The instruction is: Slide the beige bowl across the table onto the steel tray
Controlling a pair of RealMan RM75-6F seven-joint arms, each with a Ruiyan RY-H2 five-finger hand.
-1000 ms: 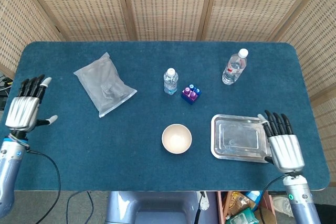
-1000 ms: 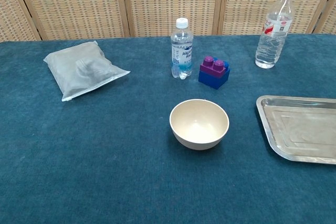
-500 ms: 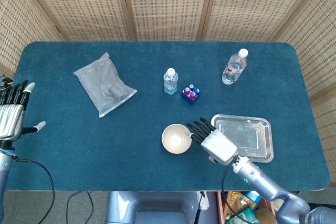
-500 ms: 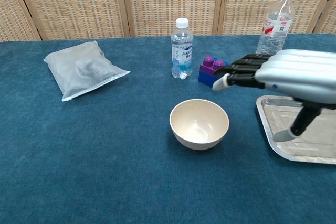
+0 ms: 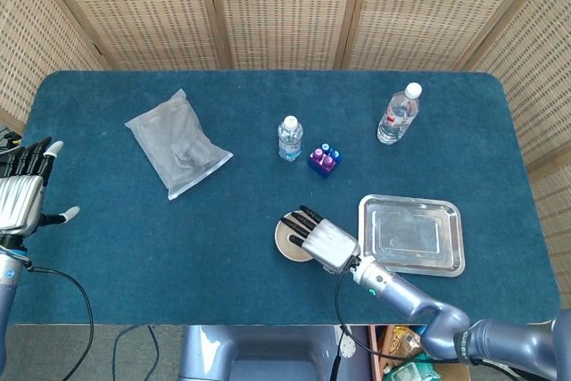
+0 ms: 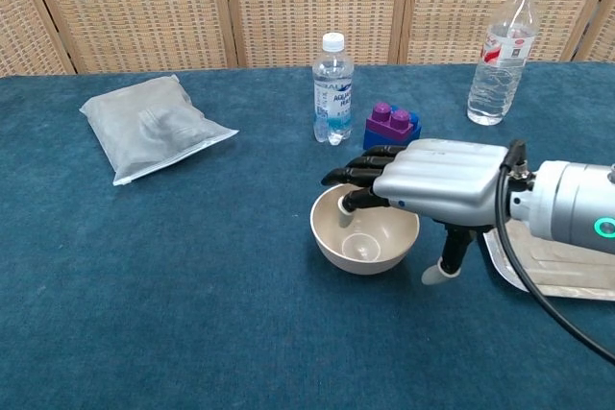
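The beige bowl stands upright on the blue cloth at front centre, left of the steel tray. My right hand lies palm-down over the bowl's right side. Its index finger bends down into the bowl; the other dark fingers reach out above it. The thumb hangs outside the bowl on its right and looks clear of the wall. The hand and wrist hide most of the tray in the chest view. My left hand hovers open at the table's far left edge, holding nothing.
A small water bottle and a purple-and-blue block stand behind the bowl. A larger bottle is at the back right, a grey bag at the back left.
My right hand swept left from the tray's right edge, across the tray, to sit over the bowl with only its index finger inside. The bowl has stayed put. The left hand drifted left.
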